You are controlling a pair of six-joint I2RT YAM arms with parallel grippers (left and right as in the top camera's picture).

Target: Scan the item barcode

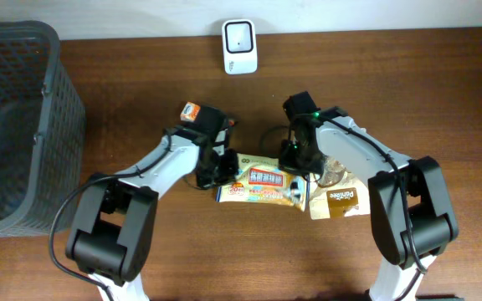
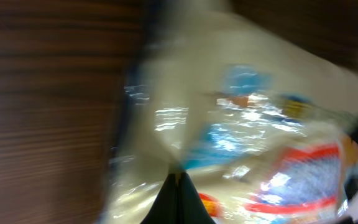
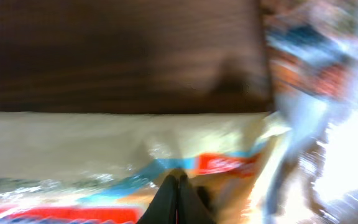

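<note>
A cream snack packet (image 1: 262, 184) with red and blue print lies flat on the wooden table between my two arms. My left gripper (image 1: 217, 172) is shut on the packet's left edge; in the left wrist view the closed fingertips (image 2: 178, 177) pinch the wrinkled film (image 2: 241, 124). My right gripper (image 1: 295, 164) is shut on the packet's upper right edge, and in the right wrist view its tips (image 3: 178, 178) meet the packet (image 3: 73, 143). The white scanner (image 1: 239, 46) stands at the back edge of the table. No barcode shows in any view.
A brown packet (image 1: 339, 201) and a clear shiny wrapper (image 1: 334, 171) lie right of the snack packet, under my right arm. A small orange item (image 1: 192, 111) sits behind my left gripper. A dark mesh basket (image 1: 15, 117) fills the left side.
</note>
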